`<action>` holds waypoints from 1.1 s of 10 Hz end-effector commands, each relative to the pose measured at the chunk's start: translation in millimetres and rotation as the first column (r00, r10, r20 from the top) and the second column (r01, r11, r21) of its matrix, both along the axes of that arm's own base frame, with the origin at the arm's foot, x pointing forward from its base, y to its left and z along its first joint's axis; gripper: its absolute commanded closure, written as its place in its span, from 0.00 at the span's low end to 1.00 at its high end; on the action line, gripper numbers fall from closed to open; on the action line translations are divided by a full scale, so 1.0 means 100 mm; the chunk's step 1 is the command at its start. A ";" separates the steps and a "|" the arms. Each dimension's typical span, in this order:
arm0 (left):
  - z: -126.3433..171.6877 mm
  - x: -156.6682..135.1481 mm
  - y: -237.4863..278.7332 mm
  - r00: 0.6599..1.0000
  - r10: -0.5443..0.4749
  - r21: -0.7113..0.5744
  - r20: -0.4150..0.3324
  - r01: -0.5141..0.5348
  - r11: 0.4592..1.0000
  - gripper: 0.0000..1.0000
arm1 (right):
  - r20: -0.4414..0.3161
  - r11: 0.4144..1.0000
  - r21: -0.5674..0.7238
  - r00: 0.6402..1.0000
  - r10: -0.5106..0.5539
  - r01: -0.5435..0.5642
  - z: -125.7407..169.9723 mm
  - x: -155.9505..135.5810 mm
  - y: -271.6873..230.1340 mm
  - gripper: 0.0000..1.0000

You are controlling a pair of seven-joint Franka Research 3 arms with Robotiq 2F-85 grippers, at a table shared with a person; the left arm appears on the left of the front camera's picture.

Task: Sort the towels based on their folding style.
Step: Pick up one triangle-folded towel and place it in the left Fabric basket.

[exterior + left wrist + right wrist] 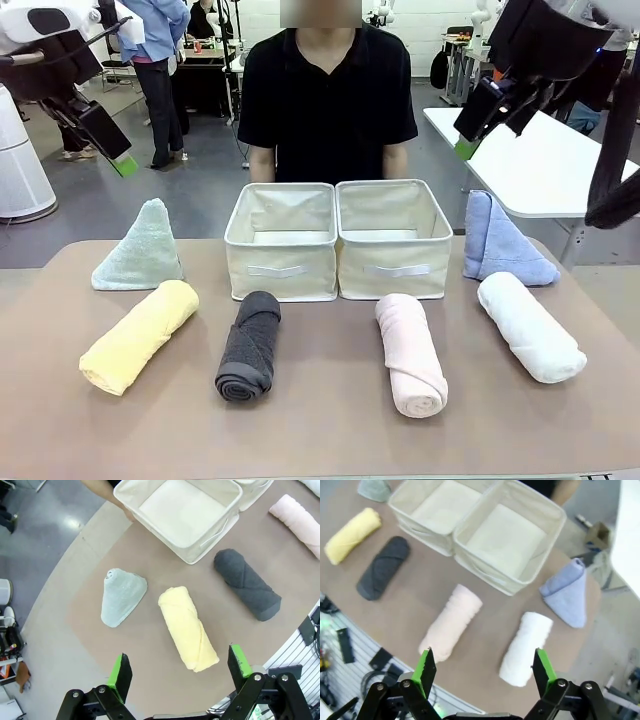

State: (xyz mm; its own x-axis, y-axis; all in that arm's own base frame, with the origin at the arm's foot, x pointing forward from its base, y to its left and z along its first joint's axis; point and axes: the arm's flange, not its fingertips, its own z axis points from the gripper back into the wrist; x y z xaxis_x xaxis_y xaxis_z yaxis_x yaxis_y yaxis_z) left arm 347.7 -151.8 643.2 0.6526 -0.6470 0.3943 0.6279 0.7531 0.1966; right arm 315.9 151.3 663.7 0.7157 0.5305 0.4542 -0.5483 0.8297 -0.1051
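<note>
Tabletop (pixel 320 432) in the front view carries six towels, none sorted yet. A near row runs left to right: yellow roll (pixel 140 336), grey roll (pixel 250 345), pink roll (pixel 411 355), white roll (pixel 531 327). The teal triangle (pixel 141 249) stands at far left and the blue triangle (pixel 503 243) at far right. Left bin (pixel 280 272) and right bin (pixel 393 272) touch side by side at far centre, just before the person (pixel 330 110). Both are bare inside, likely one for each fold.

In the left wrist view, the left end effector (pixel 179 666) hangs high, jaws wide, holding nothing. The yellow roll lies almost under it, between the teal triangle and the grey roll. That height probably serves to take in its half of the tabletop before a pick.

In the right wrist view, the right end effector (pixel 484 666) gapes wide and bare above the pink and white rolls, with the blue triangle beyond them. Each end effector seems stationed over the towels nearest it, so neither need cross the middle.
</note>
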 end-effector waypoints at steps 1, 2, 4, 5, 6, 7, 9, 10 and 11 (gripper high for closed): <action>0.09 0.15 0.23 0.995 -0.066 -0.094 -0.069 0.060 0.994 0.00 | -0.154 0.945 0.316 0.978 0.140 -0.086 0.17 0.27 -0.53 0.00; 0.16 0.25 0.46 0.976 -0.171 -0.198 -0.137 0.142 0.970 0.00 | -0.159 0.868 0.470 0.952 0.260 -0.158 0.24 0.35 -0.82 0.00; 0.19 0.45 0.93 0.923 -0.325 -0.392 -0.206 0.226 0.892 0.00 | -0.083 0.705 0.645 0.891 0.446 -0.293 0.22 0.47 -1.24 0.00; 0.13 0.53 1.19 0.897 -0.393 -0.488 -0.203 0.255 0.835 0.00 | -0.033 0.633 0.699 0.869 0.495 -0.334 0.13 0.53 -1.44 0.00; 0.01 0.57 1.52 0.885 -0.435 -0.585 -0.166 0.267 0.766 0.00 | 0.024 0.589 0.714 0.853 0.521 -0.380 -0.01 0.57 -1.67 0.00; -0.06 0.59 1.83 0.879 -0.468 -0.655 -0.089 0.303 0.693 0.00 | 0.100 0.552 0.708 0.836 0.540 -0.440 -0.15 0.57 -1.85 0.00; -0.22 0.44 2.32 0.884 -0.462 -0.725 0.071 0.363 0.585 0.00 | 0.193 0.549 0.646 0.809 0.555 -0.530 -0.43 0.50 -2.13 0.00; -0.25 0.39 2.50 0.892 -0.438 -0.730 0.110 0.372 0.574 0.00 | 0.207 0.571 0.630 0.823 0.529 -0.526 -0.53 0.44 -2.28 0.00; -0.26 0.29 2.55 0.903 -0.409 -0.716 0.133 0.372 0.590 0.00 | 0.238 0.584 0.617 0.832 0.501 -0.528 -0.55 0.36 -2.38 0.00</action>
